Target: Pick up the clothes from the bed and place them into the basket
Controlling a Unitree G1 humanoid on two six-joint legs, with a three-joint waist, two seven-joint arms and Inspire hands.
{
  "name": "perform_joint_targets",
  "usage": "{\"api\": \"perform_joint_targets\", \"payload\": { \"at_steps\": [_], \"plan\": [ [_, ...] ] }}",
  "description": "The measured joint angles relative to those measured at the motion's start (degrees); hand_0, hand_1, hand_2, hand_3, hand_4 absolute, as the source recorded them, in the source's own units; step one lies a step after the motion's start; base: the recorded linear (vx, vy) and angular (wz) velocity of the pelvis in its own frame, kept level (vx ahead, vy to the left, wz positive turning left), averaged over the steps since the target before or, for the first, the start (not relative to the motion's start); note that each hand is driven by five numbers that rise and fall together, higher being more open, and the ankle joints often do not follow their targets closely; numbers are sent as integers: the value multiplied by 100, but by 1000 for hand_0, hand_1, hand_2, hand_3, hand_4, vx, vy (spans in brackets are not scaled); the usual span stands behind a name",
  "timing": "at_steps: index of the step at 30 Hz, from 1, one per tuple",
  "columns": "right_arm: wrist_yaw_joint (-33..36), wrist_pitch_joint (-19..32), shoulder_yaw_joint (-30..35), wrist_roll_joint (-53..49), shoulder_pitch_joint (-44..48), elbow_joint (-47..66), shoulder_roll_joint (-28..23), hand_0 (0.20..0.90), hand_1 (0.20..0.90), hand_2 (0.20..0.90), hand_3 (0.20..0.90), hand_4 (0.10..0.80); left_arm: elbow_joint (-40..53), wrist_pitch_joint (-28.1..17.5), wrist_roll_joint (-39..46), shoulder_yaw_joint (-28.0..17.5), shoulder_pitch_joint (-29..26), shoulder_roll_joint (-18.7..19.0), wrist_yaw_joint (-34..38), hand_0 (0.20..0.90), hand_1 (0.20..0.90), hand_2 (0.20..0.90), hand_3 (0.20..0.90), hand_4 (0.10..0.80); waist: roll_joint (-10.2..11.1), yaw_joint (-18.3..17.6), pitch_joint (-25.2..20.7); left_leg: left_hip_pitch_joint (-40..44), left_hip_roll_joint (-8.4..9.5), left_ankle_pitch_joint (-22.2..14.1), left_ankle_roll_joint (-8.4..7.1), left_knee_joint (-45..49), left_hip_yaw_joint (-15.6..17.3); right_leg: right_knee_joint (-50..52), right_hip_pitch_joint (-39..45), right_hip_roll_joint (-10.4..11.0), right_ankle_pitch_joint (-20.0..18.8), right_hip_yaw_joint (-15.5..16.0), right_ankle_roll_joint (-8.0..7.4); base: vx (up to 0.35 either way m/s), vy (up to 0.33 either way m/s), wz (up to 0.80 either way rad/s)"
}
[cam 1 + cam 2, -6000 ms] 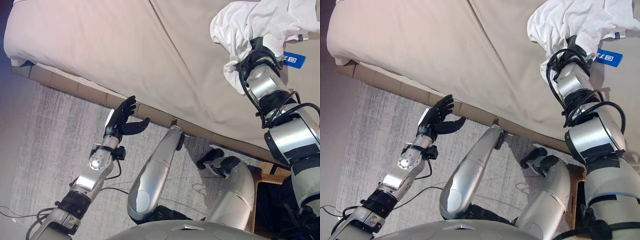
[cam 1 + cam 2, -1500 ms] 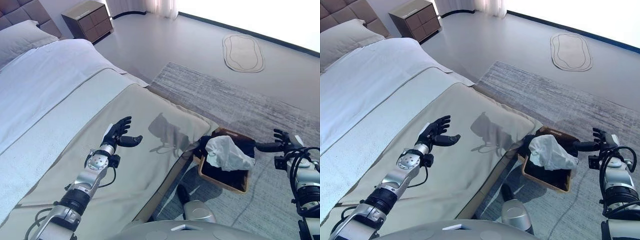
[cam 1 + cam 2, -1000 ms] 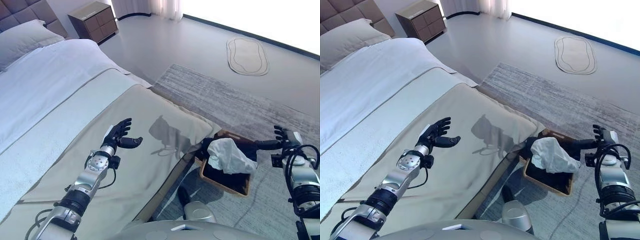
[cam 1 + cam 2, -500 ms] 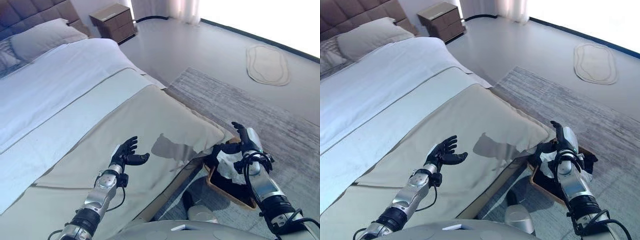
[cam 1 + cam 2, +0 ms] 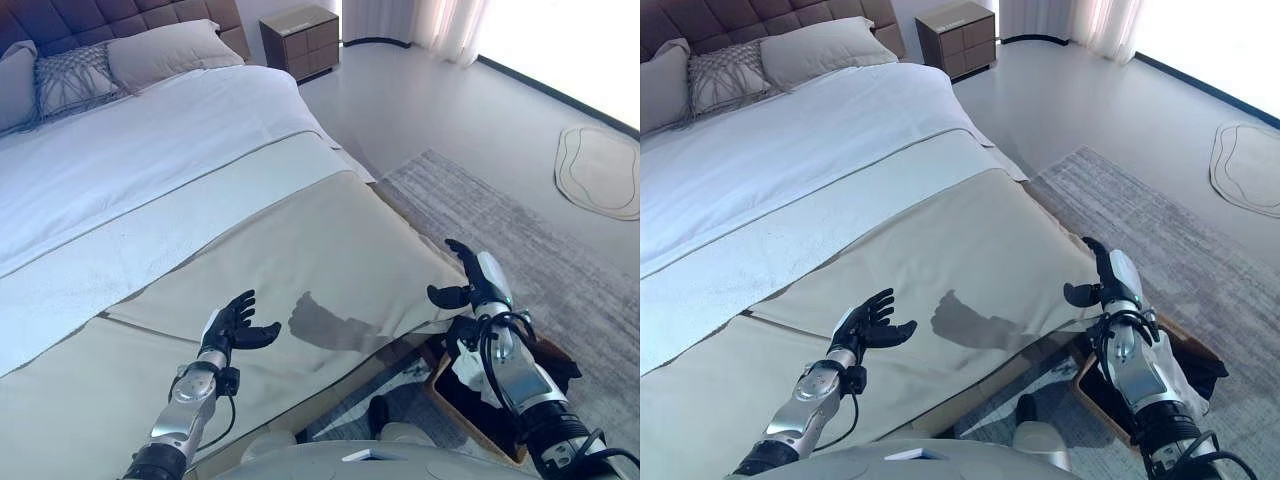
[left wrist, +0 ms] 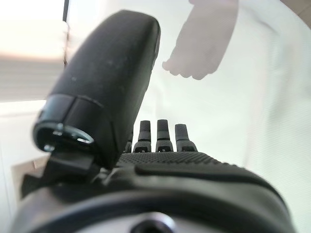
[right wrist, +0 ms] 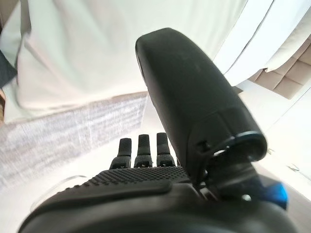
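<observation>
The bed (image 5: 330,240) has a flat beige cover at its foot and a white sheet further up. My left hand (image 5: 230,327) is open and empty over the beige cover, with straight fingers (image 6: 160,133). My right hand (image 5: 478,285) is open and empty at the bed's near corner, above the basket (image 5: 452,405). Its fingers (image 7: 141,148) are straight. The brown basket stands on the rug beside the bed. It holds a white garment (image 5: 468,368) and dark clothes (image 5: 560,368), partly hidden by my right arm.
Pillows (image 5: 160,50) and a padded headboard are at the far end of the bed. A wooden nightstand (image 5: 300,28) stands beyond it. A grey rug (image 5: 520,230) lies beside the bed, and a small oval mat (image 5: 600,170) is further out.
The camera has swung towards the head of the bed. The white garment, gripped on the bed six seconds ago, now lies in the basket. My right hand has moved from beside the basket to above it.
</observation>
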State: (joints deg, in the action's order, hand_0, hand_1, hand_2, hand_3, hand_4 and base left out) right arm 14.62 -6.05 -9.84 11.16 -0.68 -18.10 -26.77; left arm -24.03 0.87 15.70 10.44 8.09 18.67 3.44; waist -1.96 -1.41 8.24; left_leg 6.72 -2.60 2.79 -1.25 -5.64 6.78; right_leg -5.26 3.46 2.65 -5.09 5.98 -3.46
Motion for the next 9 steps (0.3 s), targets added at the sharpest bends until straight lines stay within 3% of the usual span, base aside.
{"api": "perform_joint_targets", "payload": {
  "at_steps": [9],
  "plan": [
    [-410, 1, -185, -215, -362, -9, 142, 900, 900, 900, 900, 800, -7, 0, -4, -9, 105, 3, -334, 900, 900, 900, 900, 800, 93, 1, -59, 26, 61, 13, 26, -1, -114, 0, 82, 70, 15, 100, -21, 24, -1, 7]
  ]
}}
